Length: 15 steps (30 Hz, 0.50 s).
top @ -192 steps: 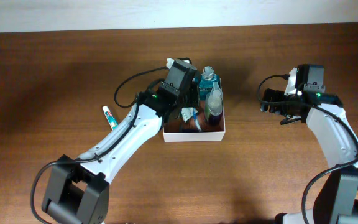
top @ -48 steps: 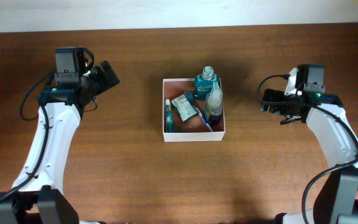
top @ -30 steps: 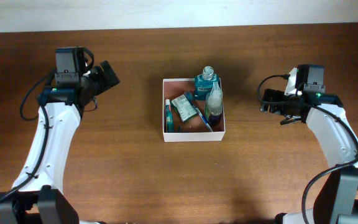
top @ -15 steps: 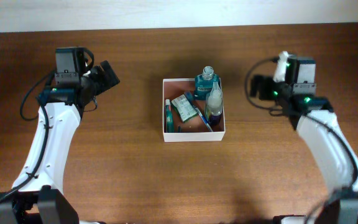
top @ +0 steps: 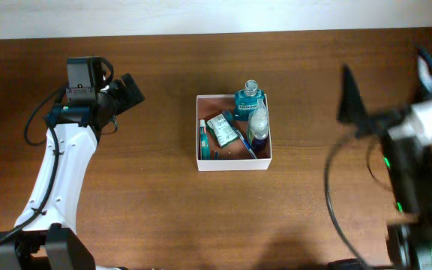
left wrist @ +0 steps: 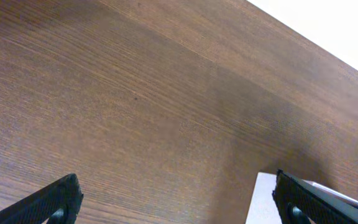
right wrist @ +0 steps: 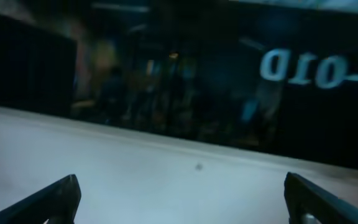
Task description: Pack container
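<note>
The container, a shallow white-walled box with a reddish-brown floor, sits at the table's middle. It holds a teal bottle, a clear bottle, a green packet and a small tube. My left gripper hovers open and empty well to the container's left. In the left wrist view the left gripper spans bare wood, with a white corner of the container by its right finger. My right arm is a raised blur at the right. The right gripper stands open, facing a pale surface and dark glass.
The pale wall runs along the table's far edge. Brown wood surrounds the container on all sides. The right arm's cable loops over the right side of the table.
The right arm has swung up and off to the right, away from the container, and now shows as a blur. Its wrist camera looks off the table. The left arm has moved left, away from the container.
</note>
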Motion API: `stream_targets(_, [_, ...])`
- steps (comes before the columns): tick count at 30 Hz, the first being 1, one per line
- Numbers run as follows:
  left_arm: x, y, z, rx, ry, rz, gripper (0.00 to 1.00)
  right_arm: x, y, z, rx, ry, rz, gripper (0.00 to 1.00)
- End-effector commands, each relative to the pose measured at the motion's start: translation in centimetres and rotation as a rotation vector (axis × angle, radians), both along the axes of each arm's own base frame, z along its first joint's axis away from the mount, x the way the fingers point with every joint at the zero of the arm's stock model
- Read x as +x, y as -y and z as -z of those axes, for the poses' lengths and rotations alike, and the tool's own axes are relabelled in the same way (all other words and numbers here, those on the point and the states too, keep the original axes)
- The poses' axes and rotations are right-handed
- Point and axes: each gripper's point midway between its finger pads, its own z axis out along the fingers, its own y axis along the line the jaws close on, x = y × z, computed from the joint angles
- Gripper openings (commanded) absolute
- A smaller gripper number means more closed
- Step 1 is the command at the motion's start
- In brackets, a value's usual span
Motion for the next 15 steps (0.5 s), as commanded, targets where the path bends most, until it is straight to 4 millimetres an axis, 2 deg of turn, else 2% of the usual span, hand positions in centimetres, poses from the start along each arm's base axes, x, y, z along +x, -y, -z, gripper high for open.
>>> stream_targets(1, [0.1, -0.1, -1.1, 0.011, 0.027, 0.015, 0.99, -1.3, 1.5, 3.8, -0.010, -0.029, 0.054, 0.99])
stream_targets(4, [0.1, -0.1, -1.1, 0.011, 0.027, 0.015, 0.99, -2.5, 2.4, 7.5, -0.009, -0.017, 0.090, 0.99])
stream_targets(9, [0.1, -0.1, -1.1, 0.011, 0.027, 0.015, 0.99, -4.1, 2.4, 13.5, -0.005, 0.088, 0.091, 0.99])
stream_targets(13, [0.1, -0.1, -1.1, 0.011, 0.027, 0.015, 0.99, -4.3, 2.4, 17.5, -0.004, 0.097, 0.092, 0.99])
stream_targets(15, [0.1, -0.1, -1.1, 0.011, 0.027, 0.015, 0.99, -4.4, 2.4, 18.8, -0.005, 0.089, 0.092, 0.99])
